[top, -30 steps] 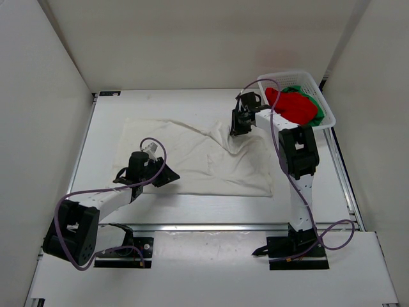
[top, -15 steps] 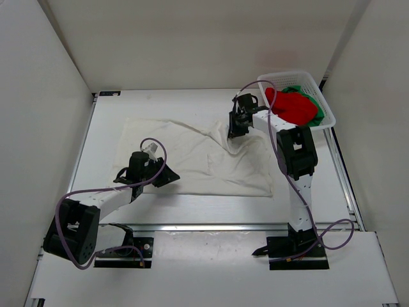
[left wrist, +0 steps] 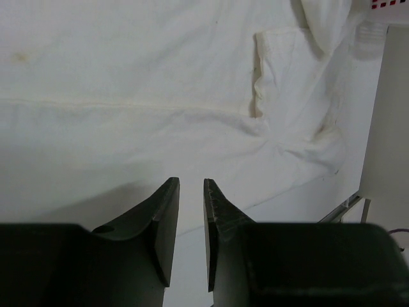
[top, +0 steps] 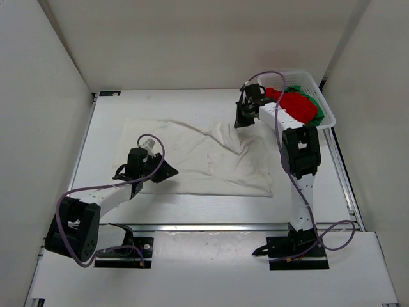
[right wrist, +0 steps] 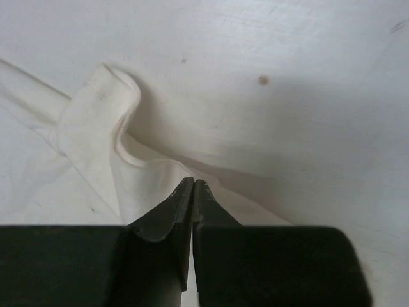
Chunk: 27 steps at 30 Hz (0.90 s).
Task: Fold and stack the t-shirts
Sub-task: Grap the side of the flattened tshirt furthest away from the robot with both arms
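Since half a second before, the right gripper (top: pixel 242 121) had moved farther from the bases, toward the basket (top: pixel 308 75). The white shirt (top: pixel 204 160) had bunched into a peak below it.

Right jaws were together, with the tips at a raised fold of the shirt's edge. Whether cloth was pinched between them could not be told.

The left gripper (left wrist: pixel 190 185) had its jaws a narrow gap apart and held nothing. It hung over the shirt's near left part.

The white shirt lay spread on the white table (top: pixel 160 105), creased and with stitched seams showing. The red shirt (top: pixel 300 106) and green shirt (top: pixel 296 89) were heaped in the white lattice basket at the far right corner. Plain white walls stood on three sides.
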{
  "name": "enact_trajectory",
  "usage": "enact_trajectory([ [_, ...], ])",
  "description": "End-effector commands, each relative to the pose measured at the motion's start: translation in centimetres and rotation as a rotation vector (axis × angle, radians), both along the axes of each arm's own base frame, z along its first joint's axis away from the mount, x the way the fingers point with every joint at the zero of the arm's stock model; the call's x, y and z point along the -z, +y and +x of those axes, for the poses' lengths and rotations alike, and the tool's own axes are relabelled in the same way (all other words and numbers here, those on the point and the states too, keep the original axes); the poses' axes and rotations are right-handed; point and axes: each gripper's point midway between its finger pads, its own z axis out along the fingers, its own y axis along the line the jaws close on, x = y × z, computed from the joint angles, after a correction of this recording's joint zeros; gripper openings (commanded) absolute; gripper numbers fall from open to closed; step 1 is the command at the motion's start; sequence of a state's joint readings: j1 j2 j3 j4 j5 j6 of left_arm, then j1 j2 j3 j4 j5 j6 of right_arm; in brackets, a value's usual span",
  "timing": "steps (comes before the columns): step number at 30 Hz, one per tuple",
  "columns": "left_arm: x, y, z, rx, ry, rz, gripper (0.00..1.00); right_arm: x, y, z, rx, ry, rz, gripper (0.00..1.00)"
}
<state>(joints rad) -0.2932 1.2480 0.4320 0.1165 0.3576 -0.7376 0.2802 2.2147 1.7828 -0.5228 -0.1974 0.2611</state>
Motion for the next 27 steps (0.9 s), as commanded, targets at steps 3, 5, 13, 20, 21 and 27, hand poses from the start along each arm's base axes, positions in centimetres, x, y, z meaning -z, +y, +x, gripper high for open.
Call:
enact_trajectory([
  [3,-2.9,0.7,3.3,-0.079,-0.085,-0.041,0.33,-5.9,-2.8,4.3,0.06,-0.142,-0.019,0.0],
  [5,-3.4,1.0,4.1,-0.11,-0.094,-0.047,0.33,-6.8,-3.4,5.3,0.071,-0.158,-0.013,0.0],
  [13,-4.9,3.8,8.9,-0.265,-0.127,-0.062,0.33,-6.7,-5.3,9.9,0.114,-0.177,-0.064,0.0],
  [20,-5.0,8.7,14.9,-0.447,-0.117,-0.051,0.36,-5.9,-6.0,11.8,0.111,-0.176,-0.013,0.0],
  [21,-5.2,9.4,16.0,-0.469,-0.114,-0.035,0.37,-5.2,-6.2,11.7,0.103,-0.166,-0.021,0.0],
  [27,-3.7,16.6,22.7,-0.602,-0.059,0.136,0.37,-4.9,-6.3,12.2,0.067,-0.182,-0.001,0.0],
])
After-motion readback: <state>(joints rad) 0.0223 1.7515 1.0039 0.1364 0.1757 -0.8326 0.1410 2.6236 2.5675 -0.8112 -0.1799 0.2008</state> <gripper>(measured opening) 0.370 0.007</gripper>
